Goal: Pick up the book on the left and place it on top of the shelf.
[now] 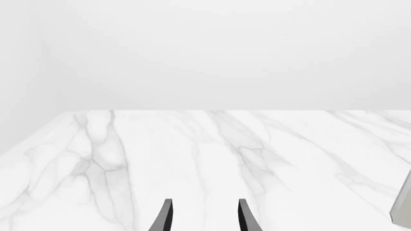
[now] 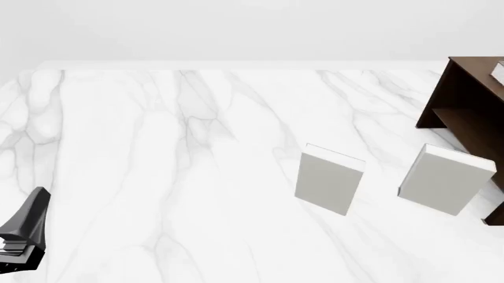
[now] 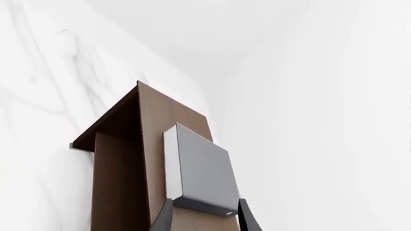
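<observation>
The book (image 3: pixel 202 168), grey-covered with white page edges, lies flat on the top of the dark brown shelf (image 3: pixel 119 163). My right gripper (image 3: pixel 204 214) is open, and its two fingers flank the book's near end. In the front view only a pale corner of the book (image 2: pixel 497 71) shows on the shelf (image 2: pixel 464 100) at the far right; the right gripper is outside that view. My left gripper (image 1: pixel 204 219) is open with nothing between its fingers, low over the table's near left corner (image 2: pixel 23 233).
Two light grey-white books stand upright on the marble table, one at centre right (image 2: pixel 329 180), the other (image 2: pixel 445 180) close in front of the shelf. A grey edge (image 1: pixel 403 207) shows at the border of the left wrist view.
</observation>
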Motion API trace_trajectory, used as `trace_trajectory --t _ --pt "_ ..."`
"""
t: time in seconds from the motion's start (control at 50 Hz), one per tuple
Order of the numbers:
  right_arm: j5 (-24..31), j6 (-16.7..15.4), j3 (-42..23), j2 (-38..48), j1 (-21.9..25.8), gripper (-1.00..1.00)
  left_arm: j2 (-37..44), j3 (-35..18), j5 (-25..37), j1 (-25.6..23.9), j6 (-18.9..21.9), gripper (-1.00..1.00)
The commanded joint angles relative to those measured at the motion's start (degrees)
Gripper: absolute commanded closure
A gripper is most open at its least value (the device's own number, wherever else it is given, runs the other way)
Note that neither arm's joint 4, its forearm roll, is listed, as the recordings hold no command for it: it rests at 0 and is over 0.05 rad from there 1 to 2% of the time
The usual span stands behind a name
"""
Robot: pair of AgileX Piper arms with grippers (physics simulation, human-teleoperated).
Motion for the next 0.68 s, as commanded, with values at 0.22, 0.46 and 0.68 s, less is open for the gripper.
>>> trace_trajectory --t 0.22,0.46,0.68 --pt "3.54 2.96 1.7 -8.93 1.65 -1.0 0.0 0.0 0.0 0.0 0.0 -1.0" --pt "5.28 4.91 2.52 -13.63 2.89 -1.0 0.0 0.0 0.0 0.0 0.0 -1.0" --pt "6.6 6.43 4.76 -17.56 5.4 -1.0 0.0 0.0 0.0 0.0 0.0 -1.0"
